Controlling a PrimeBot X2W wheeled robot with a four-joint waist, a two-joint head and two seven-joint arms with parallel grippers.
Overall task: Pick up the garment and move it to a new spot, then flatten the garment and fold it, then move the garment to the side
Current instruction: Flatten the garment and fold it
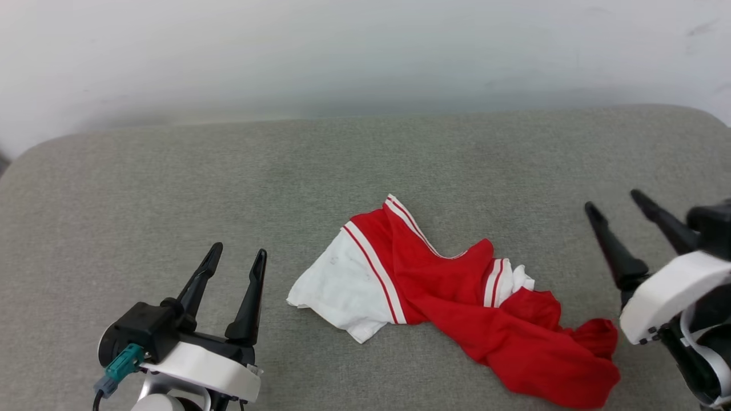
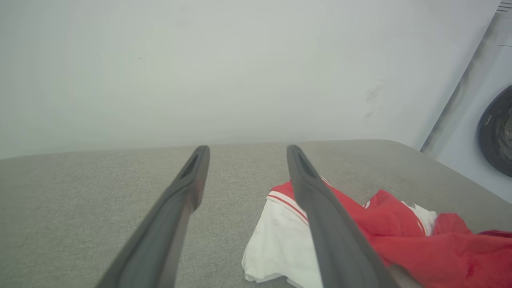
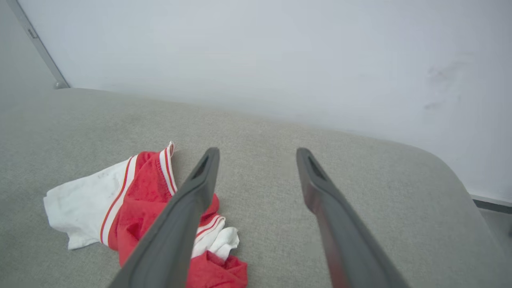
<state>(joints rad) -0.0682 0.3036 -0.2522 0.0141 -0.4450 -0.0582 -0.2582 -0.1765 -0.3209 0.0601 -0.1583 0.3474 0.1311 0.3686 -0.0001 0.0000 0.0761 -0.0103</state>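
**Fig.** Two-arm rig over a grey upholstered pad (image 1: 171,171), w/ a pale wall (image 1: 342,51) behind.

**Arms.** L gripper (image 1: 239,249) is low at the head view's lower left. Its fingers point up and slightly right, spread apart, w/ nothing btwn them. It is off the cloth, just left of the white sleeve. R gripper (image 1: 613,201) is at the right edge, wrist canted so the fingers lean up-left. They too are spread, nothing btwn them, tips clear of the cloth.

**Task item.** The garment (image 1: 457,285) is a crumpled heap on the pad, centre-right, btwn the grippers. The white sleeve w/ striped trim lies toward the L side. The red body is bunched at lower right, nearer the R gripper.

**View differences.**
- L wrist view adds the pad's rounded far corner and, past it, a pale panel w/ a dark round shape (image 2: 498,132); what it is can't be told.
- R wrist view adds a slim metal strip (image 3: 36,44) at upper left and a dark floor strip (image 3: 492,206) beyond the pad's right corner.

**Edges, room.** The pad's back edge meets the wall, and both back corners are rounded. Bare pad is broad left of and behind the heap, narrower to its right.
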